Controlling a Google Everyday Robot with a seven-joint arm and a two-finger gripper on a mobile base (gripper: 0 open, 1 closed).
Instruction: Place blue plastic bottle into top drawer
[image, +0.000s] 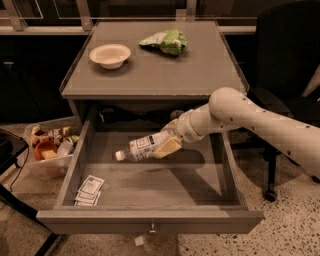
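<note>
Room: dim space with a speckled floor (225, 242); a black chair (287, 60) stands at three o'clock of the grey table (160, 75)
Tabletop: you see a cream bowl (110, 54) toward ten o'clock and a green snack bag (165, 41) toward twelve o'clock, well apart from each other
Top drawer: the top drawer (150, 218) is pulled out toward six o'clock; its flat front panel carries a small metal knob (152, 230) at the middle
Drawer contents: a few white packets (89, 191) lie in the corner at seven o'clock, near the left wall
Arm: the pale arm (260, 120) reaches in from three o'clock, crossing the drawer's right wall
Gripper: the gripper (166, 143) hangs over the back half of the drawer, just under the table's front edge; a tan finger pad (169, 146) lies across the bottle's body
Jaws: clenched around the blue plastic bottle
Blue plastic bottle: the blue plastic bottle (142, 148) lies nearly level within the drawer's walls, toward the back and about the middle; its white cap (119, 155) points to eight o'clock and sits lowest; whether the bottle touches the drawer floor you cannot tell
Beside the table: a clear bin (50, 150) of mixed items sits on the floor at nine o'clock, just beside the drawer's left wall
</note>
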